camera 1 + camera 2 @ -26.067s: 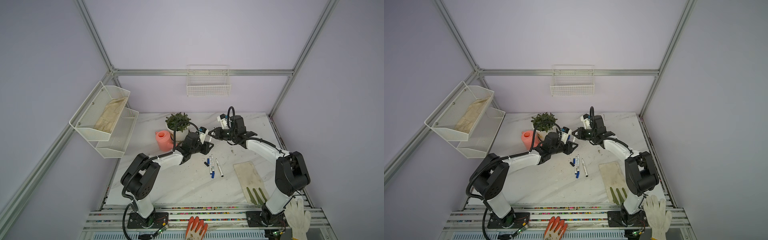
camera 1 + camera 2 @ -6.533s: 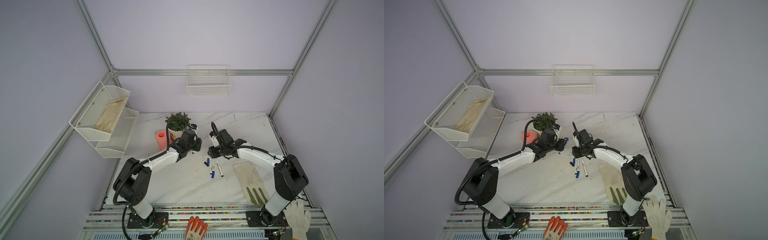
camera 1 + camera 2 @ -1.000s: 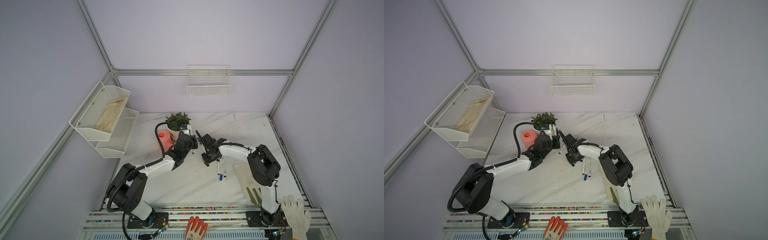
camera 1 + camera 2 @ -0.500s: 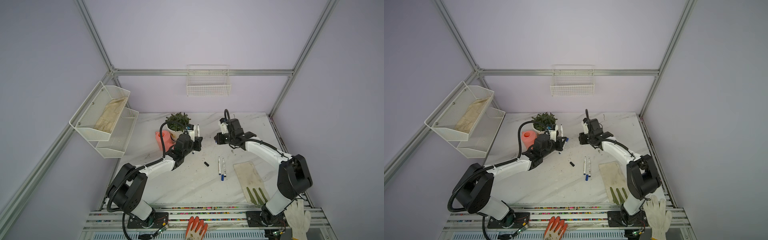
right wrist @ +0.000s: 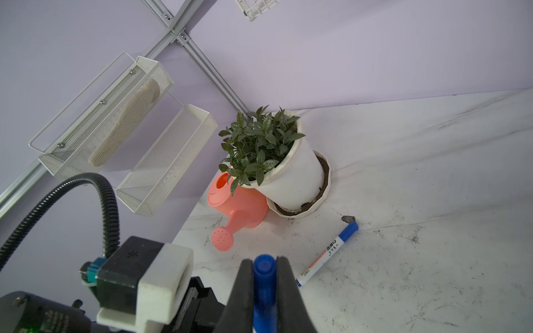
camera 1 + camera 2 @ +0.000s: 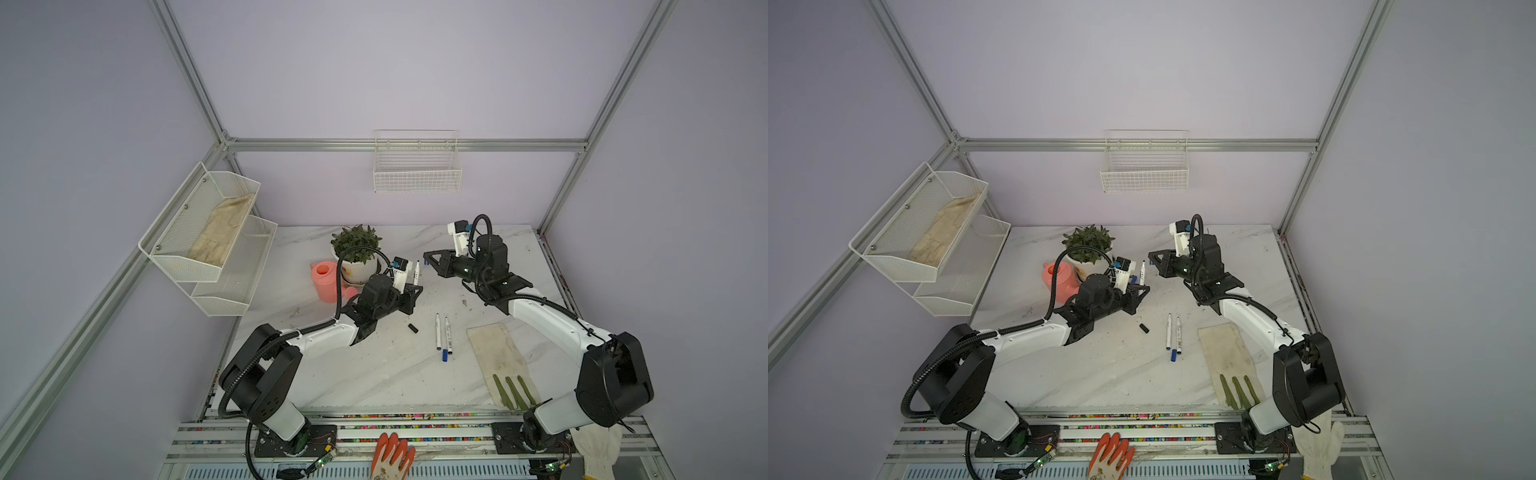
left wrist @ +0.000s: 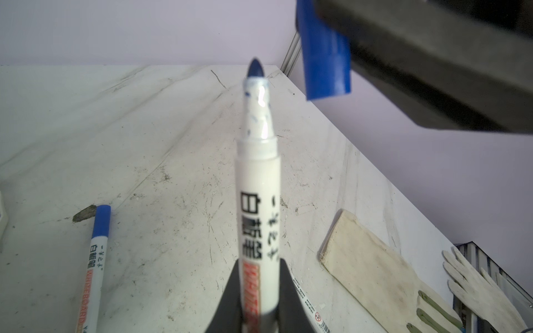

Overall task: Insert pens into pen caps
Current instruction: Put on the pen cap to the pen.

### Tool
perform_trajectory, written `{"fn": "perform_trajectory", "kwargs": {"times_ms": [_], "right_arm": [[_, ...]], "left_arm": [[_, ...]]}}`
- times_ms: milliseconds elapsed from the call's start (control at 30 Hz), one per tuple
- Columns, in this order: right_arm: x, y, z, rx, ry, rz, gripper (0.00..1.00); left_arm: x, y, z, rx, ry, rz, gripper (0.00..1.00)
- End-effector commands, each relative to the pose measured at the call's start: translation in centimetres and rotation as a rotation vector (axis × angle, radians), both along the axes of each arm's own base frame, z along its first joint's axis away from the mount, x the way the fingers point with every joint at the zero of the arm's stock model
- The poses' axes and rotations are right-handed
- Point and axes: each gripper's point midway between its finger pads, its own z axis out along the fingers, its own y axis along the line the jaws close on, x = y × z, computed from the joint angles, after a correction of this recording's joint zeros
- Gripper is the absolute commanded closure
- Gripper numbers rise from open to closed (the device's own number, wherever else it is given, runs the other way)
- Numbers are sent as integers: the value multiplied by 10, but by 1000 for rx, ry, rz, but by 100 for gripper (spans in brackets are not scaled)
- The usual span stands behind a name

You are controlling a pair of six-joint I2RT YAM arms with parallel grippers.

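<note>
My left gripper (image 6: pixel 412 286) (image 7: pixel 257 268) is shut on a white pen (image 6: pixel 416 270) (image 7: pixel 257 184), held upright with its blue tip bare. Just right of the tip hangs a blue pen cap (image 7: pixel 324 57) (image 5: pixel 264 276), not touching it, with my right gripper (image 6: pixel 428 257) (image 5: pixel 264 265) shut on it. Both top views show two more pens (image 6: pixel 437 332) (image 6: pixel 1178 332) lying side by side mid-table. A loose black cap (image 6: pixel 412 328) (image 6: pixel 1144 328) lies left of them. A capped blue pen (image 5: pixel 328 253) (image 7: pixel 96 259) lies near the plant pot.
A potted plant (image 6: pixel 356 253) (image 5: pixel 271 161) and a pink watering can (image 6: pixel 326 280) stand at the back left. A dirty cloth (image 6: pixel 494 353) and green-fingered glove (image 6: pixel 513 392) lie front right. Mesh shelves (image 6: pixel 208 232) hang on the left wall, a wire basket (image 6: pixel 417 166) on the back wall.
My right gripper has risen from the table by the lying pens to the back, carrying the blue cap. The left gripper with its pen has shifted slightly right, towards the cap.
</note>
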Motion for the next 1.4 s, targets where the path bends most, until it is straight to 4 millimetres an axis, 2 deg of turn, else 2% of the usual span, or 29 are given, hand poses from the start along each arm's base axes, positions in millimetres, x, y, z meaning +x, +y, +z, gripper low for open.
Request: {"fn": "perform_trajectory", "kwargs": {"times_ms": [0, 200, 700, 967, 1367], "right_arm": [[-2, 3, 23, 43, -63, 18, 98], [4, 5, 12, 23, -43, 17, 98], [8, 9, 14, 42, -50, 30, 98], [10, 10, 3, 28, -27, 28, 98], [-2, 14, 1, 35, -11, 83, 99]], "left_arm": [[-5, -2, -3, 6, -33, -28, 100], [-7, -5, -1, -2, -36, -35, 100], [-8, -11, -3, -13, -27, -50, 100], [-7, -12, 1, -24, -38, -48, 100], [-3, -13, 2, -29, -42, -38, 100]]}}
